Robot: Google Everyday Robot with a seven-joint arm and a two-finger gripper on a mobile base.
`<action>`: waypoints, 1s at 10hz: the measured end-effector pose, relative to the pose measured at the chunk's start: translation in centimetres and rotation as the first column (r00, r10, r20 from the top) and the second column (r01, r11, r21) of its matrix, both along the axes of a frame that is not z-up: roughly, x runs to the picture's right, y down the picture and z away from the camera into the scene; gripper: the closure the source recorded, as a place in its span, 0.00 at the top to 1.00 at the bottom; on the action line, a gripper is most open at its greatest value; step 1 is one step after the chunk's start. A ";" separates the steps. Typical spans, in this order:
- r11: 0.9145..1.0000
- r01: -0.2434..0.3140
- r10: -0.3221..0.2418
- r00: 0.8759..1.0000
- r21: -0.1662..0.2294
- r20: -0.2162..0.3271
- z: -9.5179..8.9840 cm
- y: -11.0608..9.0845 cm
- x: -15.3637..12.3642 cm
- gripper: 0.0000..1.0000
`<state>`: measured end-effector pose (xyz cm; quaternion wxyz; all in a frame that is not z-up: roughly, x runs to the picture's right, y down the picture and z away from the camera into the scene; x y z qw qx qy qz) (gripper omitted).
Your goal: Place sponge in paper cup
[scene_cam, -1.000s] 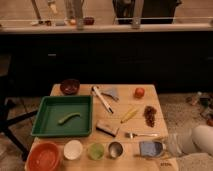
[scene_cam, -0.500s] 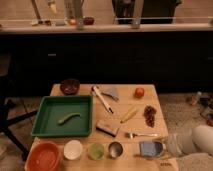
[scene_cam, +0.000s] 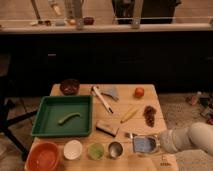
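Sponge [scene_cam: 142, 145]: held off the table [scene_cam: 125, 101], front right corner, near the front edge. A fork-like utensil [scene_cam: 131, 135] lies just behind it.

Gripper [scene_cam: 156, 145]: at the sponge's right edge, arm reaching in low from the right. It is clenched on the sponge.

Paper cup [scene_cam: 73, 149]: upright in the front row, well to the left. Between it and the sponge stand a metal cup [scene_cam: 115, 149] and a green cup [scene_cam: 95, 150]. An orange bowl [scene_cam: 45, 156] sits just left of the paper cup.

Judgement: sponge grasped, transfer begun.

Risks:
- A low sideways carry could knock the metal or green cup over, so keep it lifted.
- The three cups stand close together, so a drop into the wrong one is easy.
- The sponge looks about as wide as the cup mouth. Released flat, it may perch on the rim or tip the light cup.
- A thin pad may slip from a shallow edge grip.
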<state>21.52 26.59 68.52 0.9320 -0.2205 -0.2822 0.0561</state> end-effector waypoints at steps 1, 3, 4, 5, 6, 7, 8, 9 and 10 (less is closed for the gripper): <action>0.999 0.023 -0.024 0.999 0.024 0.045 -0.6 -0.9 -2.0 0.00; 0.995 0.081 -0.087 0.990 0.055 0.111 -1.3 -2.2 -5.5 0.00; 0.992 0.106 -0.113 0.985 0.063 0.128 -1.5 -2.5 -6.7 0.00; 0.987 0.141 -0.150 0.978 0.073 0.146 -1.6 -2.9 -8.4 0.00; 0.981 0.179 -0.190 0.968 0.078 0.162 -1.5 -3.2 -10.2 0.00; 0.975 0.208 -0.219 0.960 0.080 0.174 -1.5 -3.4 -11.6 0.00; 0.969 0.232 -0.243 0.952 0.083 0.183 -1.4 -3.5 -12.6 0.00; 0.961 0.265 -0.276 0.940 0.084 0.198 -1.2 -3.7 -14.1 0.00; 0.955 0.286 -0.298 0.932 0.086 0.209 -1.1 -3.8 -15.1 0.00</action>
